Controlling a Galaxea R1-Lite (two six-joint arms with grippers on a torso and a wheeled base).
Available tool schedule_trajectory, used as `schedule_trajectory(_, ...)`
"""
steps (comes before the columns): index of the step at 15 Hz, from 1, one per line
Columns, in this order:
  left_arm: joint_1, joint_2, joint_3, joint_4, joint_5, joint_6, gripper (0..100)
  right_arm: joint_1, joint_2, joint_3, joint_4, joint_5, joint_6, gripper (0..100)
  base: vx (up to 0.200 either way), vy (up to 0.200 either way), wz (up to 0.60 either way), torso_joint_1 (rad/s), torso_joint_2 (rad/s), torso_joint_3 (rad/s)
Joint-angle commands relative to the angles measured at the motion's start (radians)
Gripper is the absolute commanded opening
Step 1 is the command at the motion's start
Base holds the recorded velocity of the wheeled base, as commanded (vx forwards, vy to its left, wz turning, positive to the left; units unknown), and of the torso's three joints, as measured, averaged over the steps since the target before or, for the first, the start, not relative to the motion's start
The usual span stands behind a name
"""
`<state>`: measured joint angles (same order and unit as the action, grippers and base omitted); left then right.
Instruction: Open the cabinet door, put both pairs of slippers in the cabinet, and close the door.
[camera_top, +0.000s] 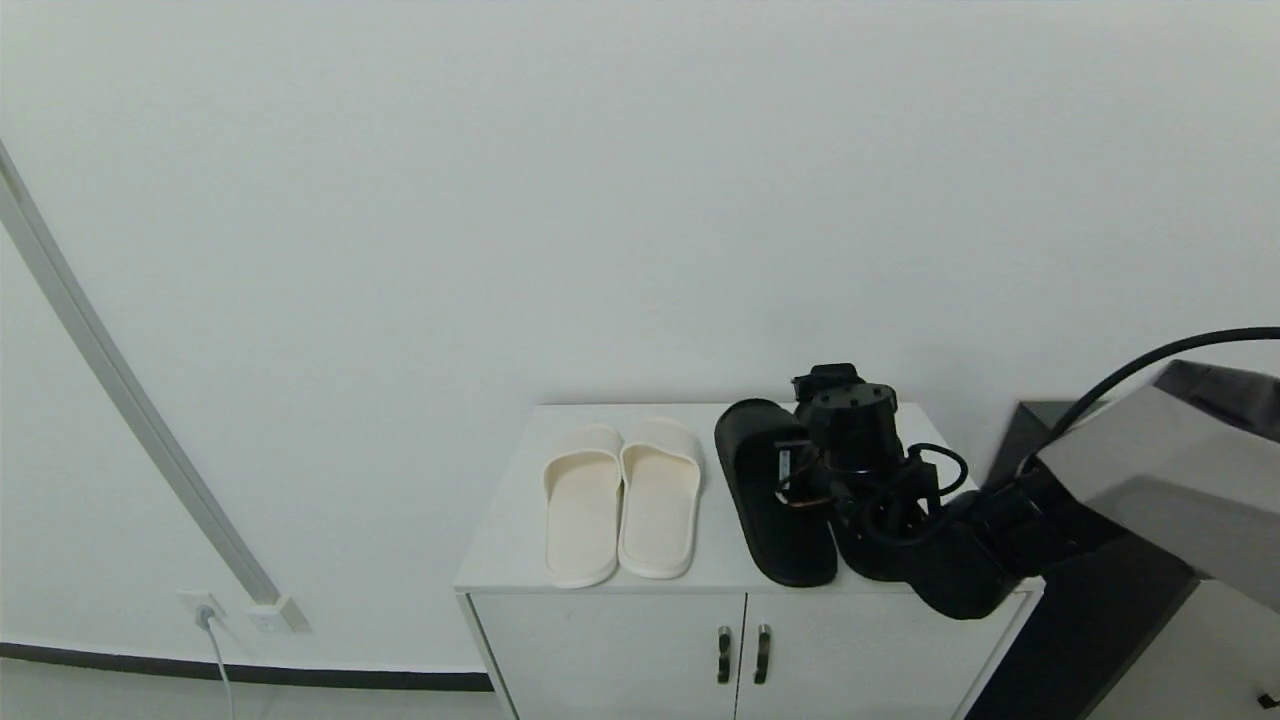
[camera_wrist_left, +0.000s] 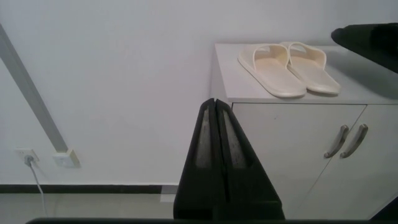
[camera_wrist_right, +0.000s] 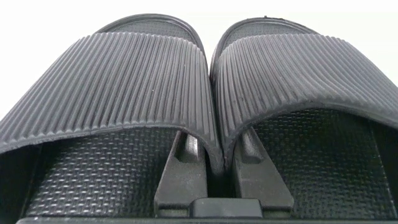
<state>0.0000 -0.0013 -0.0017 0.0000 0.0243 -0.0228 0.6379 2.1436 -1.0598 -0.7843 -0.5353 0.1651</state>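
The right end effector (camera_wrist_right: 216, 149) pinches the black slippers (camera_wrist_right: 137, 74) by their touching inner straps; probably light, bendy rubber, ribbed for grip.

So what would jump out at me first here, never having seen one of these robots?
Probably the black slippers on the right of the white cabinet top, with the right gripper pushed in under their ribbed straps. Beside them, to the left, lies a cream pair with nothing touching it. The doors below are shut.
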Motion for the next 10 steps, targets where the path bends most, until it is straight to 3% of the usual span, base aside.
schedule_trajectory(1, 0.0, 0.001, 0.0, 0.0, 0.0, 0.0, 0, 0.045, -0.205, 0.227, -0.058, 0.113, -0.038, 0, 0.0, 0.0, 0.0, 0.0, 0.0, 0.0)
schedule_trajectory(4, 0.0, 0.001, 0.0, 0.0, 0.0, 0.0, 0, 0.069, -0.335, 0.44, -0.13, 0.339, -0.09, 0, 0.0, 0.0, 0.0, 0.0, 0.0, 0.0)
schedule_trajectory(6, 0.0, 0.001, 0.0, 0.0, 0.0, 0.0, 0, 0.077, -0.393, 0.503, -0.13, 0.423, -0.088, 0, 0.0, 0.0, 0.0, 0.0, 0.0, 0.0)
schedule_trajectory(8, 0.0, 0.001, 0.0, 0.0, 0.0, 0.0, 0, 0.077, -0.476, 0.564, -0.125, 0.591, -0.088, 0, 0.0, 0.0, 0.0, 0.0, 0.0, 0.0)
schedule_trajectory(10, 0.0, 0.001, 0.0, 0.0, 0.0, 0.0, 0, 0.077, -0.516, 0.598, -0.124, 0.653, -0.088, 0, 0.0, 0.0, 0.0, 0.0, 0.0, 0.0)
